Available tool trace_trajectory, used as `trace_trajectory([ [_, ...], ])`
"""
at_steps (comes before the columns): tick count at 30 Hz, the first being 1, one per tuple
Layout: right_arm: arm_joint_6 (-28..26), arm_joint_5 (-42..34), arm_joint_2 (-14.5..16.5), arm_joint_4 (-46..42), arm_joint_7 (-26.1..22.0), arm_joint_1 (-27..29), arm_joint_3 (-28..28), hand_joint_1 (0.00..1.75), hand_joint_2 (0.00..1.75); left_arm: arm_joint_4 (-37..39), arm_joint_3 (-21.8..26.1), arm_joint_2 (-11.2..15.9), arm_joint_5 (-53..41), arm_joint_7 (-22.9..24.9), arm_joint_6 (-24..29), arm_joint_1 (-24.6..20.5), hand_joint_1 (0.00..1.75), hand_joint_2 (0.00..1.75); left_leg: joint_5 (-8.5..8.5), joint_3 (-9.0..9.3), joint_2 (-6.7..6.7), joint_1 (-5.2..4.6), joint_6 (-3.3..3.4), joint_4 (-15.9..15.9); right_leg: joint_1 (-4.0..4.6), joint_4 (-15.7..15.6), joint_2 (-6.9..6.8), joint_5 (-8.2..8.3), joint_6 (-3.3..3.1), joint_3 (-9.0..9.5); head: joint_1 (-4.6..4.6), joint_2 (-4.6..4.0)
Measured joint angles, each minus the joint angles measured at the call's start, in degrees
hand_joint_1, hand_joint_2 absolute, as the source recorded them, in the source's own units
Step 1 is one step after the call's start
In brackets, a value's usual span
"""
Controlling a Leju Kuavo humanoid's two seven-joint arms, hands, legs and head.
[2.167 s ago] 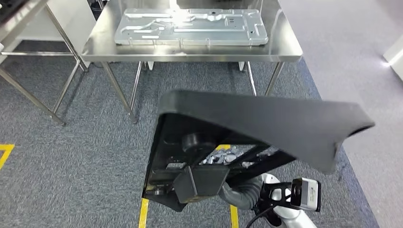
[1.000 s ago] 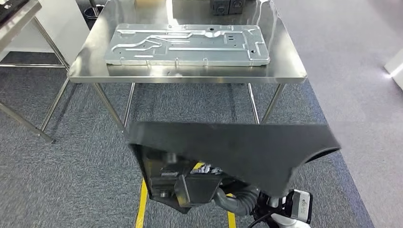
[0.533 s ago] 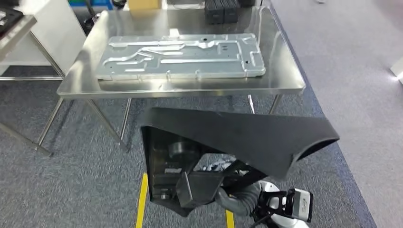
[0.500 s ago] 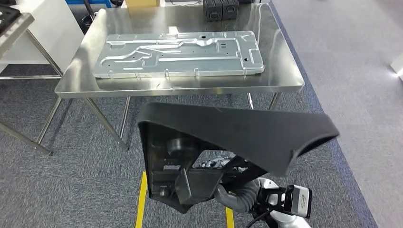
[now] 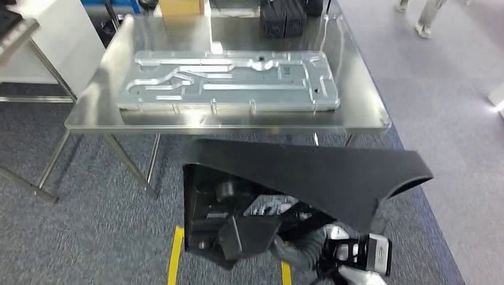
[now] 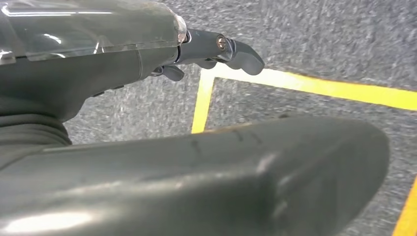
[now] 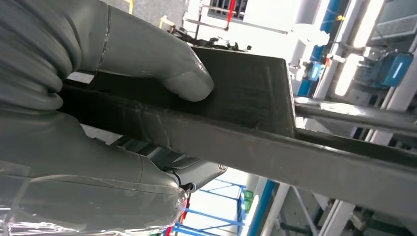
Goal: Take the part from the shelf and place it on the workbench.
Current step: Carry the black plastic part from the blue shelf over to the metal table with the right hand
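My left hand (image 6: 147, 49) holds nothing, its fingers loosely extended over grey carpet with yellow floor tape (image 6: 314, 86). My right hand (image 7: 98, 113) grips the black part (image 5: 309, 172), thumb pressed on one face, fingers beneath its edge. The part sits above this hand, short of the workbench (image 5: 368, 113). Beyond it, a metal plate (image 5: 229, 80) lies on the workbench.

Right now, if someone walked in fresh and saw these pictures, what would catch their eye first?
The big black part fills the foreground of the head view, carried low in front of the robot, with the right hand gripping its edge. Just beyond it stands the shiny steel workbench, with a long silver stamped panel lying flat on top. Yellow floor tape shows under the left hand.
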Motion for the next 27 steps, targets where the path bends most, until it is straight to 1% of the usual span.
trace_trajectory([
  [1, 0.09, 0.05, 0.00, 0.01, -0.02, 0.09, -0.10, 1.75, 1.75, -0.01, 0.04, -0.01, -0.04, -0.02, -0.04, -0.03, 0.00, 0.00, -0.35, 0.29, -0.03, 0.03, 0.04, -0.08, -0.20, 3.29, -0.01, -1.50, 0.33, -2.67, 0.05, 0.00],
  [2, 0.14, 0.11, 0.00, 0.02, -0.02, 0.21, -0.16, 1.75, 1.75, 0.00, 0.06, -0.01, -0.07, -0.03, -0.09, -0.01, 0.00, 0.00, -0.78, 0.65, -0.08, 0.06, -0.02, -0.12, -0.42, 5.52, -0.03, -2.84, 0.60, -5.01, 0.07, 0.00],
  [3, 0.16, 0.16, -0.01, 0.03, -0.02, 0.30, -0.21, 1.75, 1.75, 0.01, 0.08, -0.03, -0.09, -0.04, -0.11, 0.05, 0.00, 0.00, -1.29, 1.16, -0.15, 0.11, -0.11, -0.12, -0.62, 6.14, -0.05, -3.46, 0.77, -6.60, 0.07, 0.00],
  [4, 0.17, 0.20, -0.01, 0.04, -0.03, 0.33, -0.24, 1.75, 1.75, 0.01, 0.09, -0.08, -0.10, -0.04, -0.11, 0.11, 0.00, 0.00, -1.85, 1.81, -0.21, 0.16, -0.26, -0.12, -0.76, 4.94, -0.08, -2.81, 0.84, -7.26, 0.08, 0.00],
  [5, 0.18, 0.24, -0.01, 0.04, -0.03, 0.34, -0.27, 1.75, 1.75, 0.01, 0.09, -0.13, -0.10, -0.04, -0.11, 0.15, 0.00, 0.00, -2.45, 2.59, -0.27, 0.22, -0.44, -0.12, -0.85, 2.05, -0.11, -0.74, 0.83, -7.03, 0.07, 0.00],
  [6, 0.17, 0.26, -0.01, 0.04, -0.02, 0.34, -0.29, 1.75, 1.75, 0.01, 0.10, -0.20, -0.10, -0.05, -0.11, 0.18, 0.00, 0.00, -3.07, 3.26, -0.30, 0.26, -0.65, -0.16, -0.89, -1.77, -0.16, 2.56, 0.69, -6.35, 0.09, 0.00],
  [7, 0.16, 0.28, -0.01, 0.06, 0.00, 0.36, -0.32, 1.75, 1.75, 0.01, 0.10, -0.25, -0.10, -0.05, -0.13, 0.14, 0.00, 0.00, -3.70, 3.92, -0.36, 0.25, -0.94, -0.17, -0.76, -5.02, -0.22, 5.45, 0.46, -5.67, 0.06, 0.00],
  [8, 0.14, 0.33, -0.01, 0.08, 0.09, 0.38, -0.35, 1.75, 1.75, 0.02, 0.11, -0.28, -0.10, -0.07, -0.15, 0.04, 0.00, 0.00, -4.30, 4.40, -0.41, 0.23, -1.29, -0.30, -0.59, -7.33, -0.26, 7.48, 0.09, -5.10, 0.03, 0.00],
  [9, 0.11, 0.39, -0.01, 0.07, 0.20, 0.41, -0.38, 1.75, 1.75, 0.02, 0.12, -0.30, -0.10, -0.08, -0.17, -0.03, 0.00, 0.00, -4.62, 4.93, -0.44, 0.20, -1.68, -0.36, -0.43, -8.55, -0.25, 8.51, -0.37, -4.80, 0.01, 0.00],
  [10, 0.09, 0.44, 0.00, 0.05, 0.34, 0.39, -0.40, 1.75, 1.75, 0.02, 0.13, -0.30, -0.09, -0.09, -0.19, -0.11, 0.00, 0.00, -4.69, 5.44, -0.45, 0.15, -2.15, -0.38, -0.29, -8.79, -0.22, 8.26, -0.91, -4.54, -0.04, -0.01],
  [11, 0.08, 0.49, 0.07, 0.00, 0.49, 0.36, -0.41, 1.75, 1.75, 0.01, 0.13, -0.29, -0.08, -0.10, -0.20, -0.18, 0.00, 0.00, -4.62, 5.72, -0.42, 0.14, -2.54, -0.24, -0.34, -9.05, -0.11, 8.07, -1.41, -3.99, -0.07, -0.01],
  [12, 0.07, 0.49, 0.17, -0.08, 0.60, 0.32, -0.43, 1.75, 1.75, 0.01, 0.13, -0.28, -0.07, -0.11, -0.20, -0.22, 0.00, 0.00, -4.34, 5.70, -0.35, 0.17, -2.81, 0.73, -0.44, -9.39, -0.05, 7.96, -1.85, -3.32, -0.08, -0.01],
  [13, 0.06, 0.48, 0.33, -0.13, 0.71, 0.23, -0.43, 1.75, 1.75, 0.01, 0.14, -0.30, -0.05, -0.10, -0.22, -0.33, 0.00, 0.00, -4.13, 4.68, -0.27, 0.20, -3.05, 2.90, -0.53, -9.63, -0.08, 7.68, -2.26, -2.54, -0.22, -0.01],
  [14, 0.05, 0.48, 0.50, -0.18, 0.81, 0.17, -0.43, 1.75, 1.75, 0.01, 0.14, -0.34, -0.04, -0.09, -0.24, -0.45, 0.00, 0.00, -4.30, 2.86, -0.18, 0.26, -3.22, 6.14, -0.60, -9.82, -0.11, 7.35, -2.54, -1.74, -0.32, 0.00],
  [15, 0.05, 0.48, 0.64, -0.20, 0.90, 0.12, -0.43, 1.75, 1.75, 0.01, 0.14, -0.38, -0.02, -0.09, -0.26, -0.52, 0.00, 0.00, -5.06, 0.42, -0.10, 0.31, -3.40, 10.03, -0.61, -9.96, -0.20, 6.82, -2.75, -1.09, -0.41, 0.00],
  [16, 0.04, 0.48, 0.77, -0.20, 0.98, 0.06, -0.43, 1.75, 1.75, 0.02, 0.15, -0.43, 0.00, -0.08, -0.27, -0.51, 0.00, 0.00, -6.60, -2.34, -0.06, 0.32, -3.60, 13.69, -0.59, -10.01, -0.22, 6.23, -2.89, -0.47, -0.52, -0.01],
  [17, 0.05, 0.49, 0.84, -0.20, 1.05, 0.05, -0.43, 1.75, 1.75, 0.02, 0.16, -0.45, 0.02, -0.07, -0.26, -0.39, 0.00, 0.00, -8.58, -4.66, -0.04, 0.33, -3.69, 16.08, -0.57, -10.01, -0.18, 5.60, -2.92, 0.19, -0.51, -0.01],
  [18, 0.06, 0.49, 0.88, -0.20, 1.10, 0.05, -0.43, 1.75, 1.75, 0.02, 0.17, -0.45, 0.04, -0.07, -0.26, -0.23, 0.00, 0.00, -10.30, -6.34, -0.03, 0.33, -3.70, 16.99, -0.57, -10.01, -0.11, 4.93, -2.92, 0.96, -0.53, -0.01],
  [19, 0.07, 0.49, 0.91, -0.20, 1.15, 0.05, -0.43, 1.75, 1.75, 0.02, 0.20, -0.44, 0.05, -0.06, -0.25, -0.10, 0.00, 0.00, -10.96, -7.28, -0.01, 0.33, -3.64, 16.21, -0.57, -10.01, -0.04, 4.22, -2.86, 1.86, -0.53, -0.01],
  [20, 0.08, 0.49, 0.92, -0.20, 1.20, 0.05, -0.43, 1.75, 1.75, 0.02, 0.23, -0.44, 0.05, -0.06, -0.25, -0.01, 0.00, 0.00, -9.94, -7.52, 0.02, 0.33, -3.53, 13.86, -0.58, -10.01, -0.01, 3.45, -2.75, 2.86, -0.54, 0.00],
  [21, 0.08, 0.49, 0.93, -0.20, 1.25, 0.04, -0.43, 1.75, 1.75, 0.02, 0.28, -0.44, 0.05, -0.06, -0.25, 0.06, 0.00, 0.00, -7.02, -7.34, 0.10, 0.33, -3.42, 10.42, -0.58, -10.01, -0.02, 2.64, -2.59, 3.81, -0.53, 0.00],
  [22, 0.08, 0.49, 0.95, -0.19, 1.29, 0.02, -0.42, 1.75, 1.75, 0.02, 0.34, -0.44, 0.05, -0.06, -0.25, 0.16, 0.00, 0.00, -2.97, -7.15, 0.22, 0.25, -3.30, 6.82, -0.50, -9.85, -0.03, 1.80, -2.39, 4.71, -0.54, 0.00],
  [23, 0.09, 0.49, 0.97, -0.16, 1.33, 0.01, -0.41, 1.75, 1.75, 0.02, 0.40, -0.44, 0.05, -0.05, -0.25, 0.25, 0.00, 0.00, 0.31, -6.91, 0.32, 0.14, -3.08, 4.19, -0.41, -9.80, 0.01, 0.99, -2.09, 5.33, -0.56, 0.00],
  [24, 0.09, 0.51, 0.99, -0.15, 1.37, 0.00, -0.41, 1.75, 1.75, 0.02, 0.45, -0.44, 0.06, -0.05, -0.25, 0.31, 0.00, 0.00, 2.64, -6.72, 0.39, 0.00, -2.81, 2.66, -0.33, -9.88, 0.06, 0.30, -1.74, 5.83, -0.58, 0.00],
  [25, 0.09, 0.52, 1.02, -0.16, 1.41, -0.04, -0.40, 1.75, 1.75, 0.02, 0.49, -0.45, 0.06, -0.06, -0.25, 0.31, 0.00, 0.00, 3.39, -6.52, 0.38, -0.10, -2.48, 2.12, -0.23, -9.67, 0.14, 0.07, -1.32, 6.21, -0.61, 0.00],
  [26, 0.10, 0.53, 1.06, -0.22, 1.44, -0.14, -0.40, 1.75, 1.75, 0.03, 0.50, -0.48, 0.06, -0.08, -0.24, 0.23, 0.00, 0.00, 3.01, -6.03, 0.26, -0.11, -2.07, 2.09, -0.21, -9.28, 0.18, 0.18, -0.91, 6.34, -0.62, 0.00],
  [27, 0.10, 0.54, 1.10, -0.27, 1.45, -0.26, -0.39, 1.75, 1.75, 0.03, 0.50, -0.55, 0.07, -0.09, -0.24, 0.14, 0.00, 0.00, 2.86, -5.42, 0.13, -0.06, -1.68, 1.82, -0.28, -8.09, 0.14, 0.64, -0.58, 6.13, -0.63, 0.00],
])
